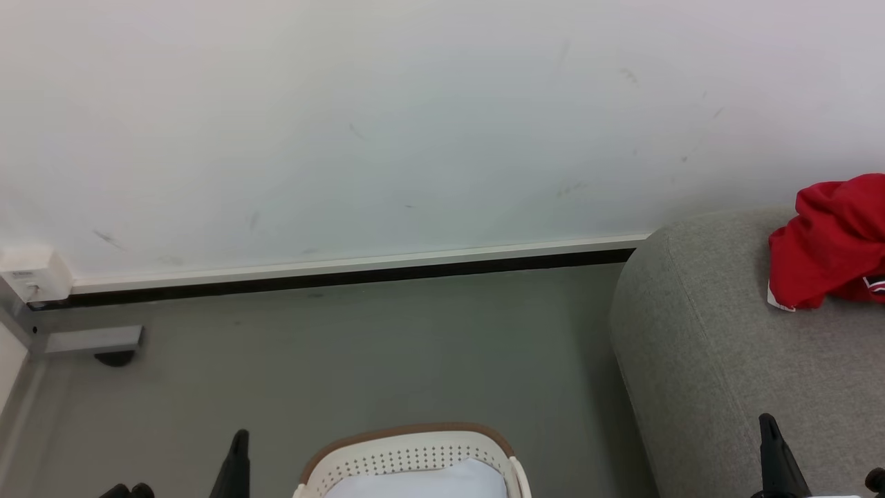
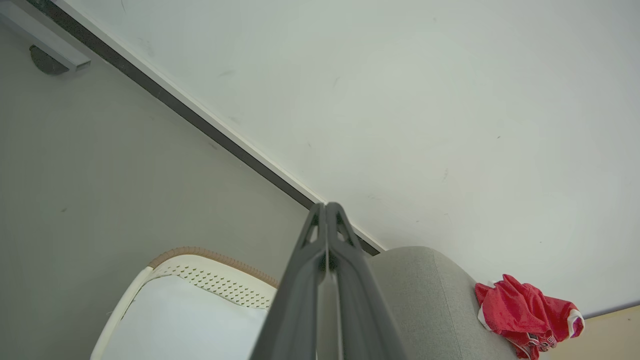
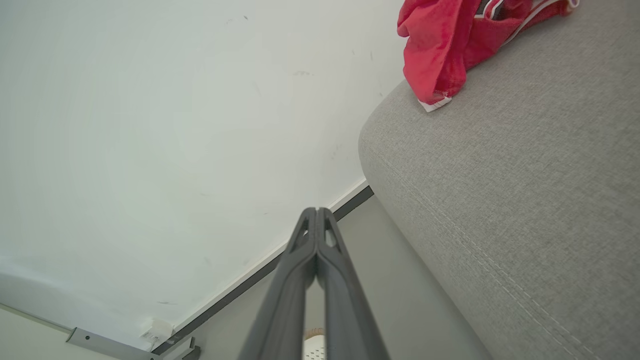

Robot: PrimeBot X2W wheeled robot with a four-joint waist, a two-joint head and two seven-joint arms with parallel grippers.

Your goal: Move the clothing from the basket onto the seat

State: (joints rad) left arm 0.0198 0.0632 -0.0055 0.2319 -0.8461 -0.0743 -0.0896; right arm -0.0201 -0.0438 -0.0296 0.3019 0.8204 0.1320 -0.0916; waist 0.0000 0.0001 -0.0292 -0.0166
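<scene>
A crumpled heap of red clothing (image 1: 830, 242) with white trim lies on the light-grey seat (image 1: 719, 360) at the right; the clothing (image 2: 525, 315) and clothing (image 3: 445, 45) also show in both wrist views. The cream basket (image 1: 415, 456) with a brown rim stands on the floor at the bottom middle, left of the seat, with something pale bluish-white inside. My left gripper (image 1: 238, 439) is shut and empty, just left of the basket. My right gripper (image 1: 766, 423) is shut and empty, over the seat's front part. Their fingertips meet in the left gripper (image 2: 326, 206) and right gripper (image 3: 316, 210) wrist views.
A white wall with a dark skirting strip (image 1: 346, 277) runs behind the grey floor (image 1: 387, 346). A metal bracket on a black foot (image 1: 97, 342) sits at the far left by the wall.
</scene>
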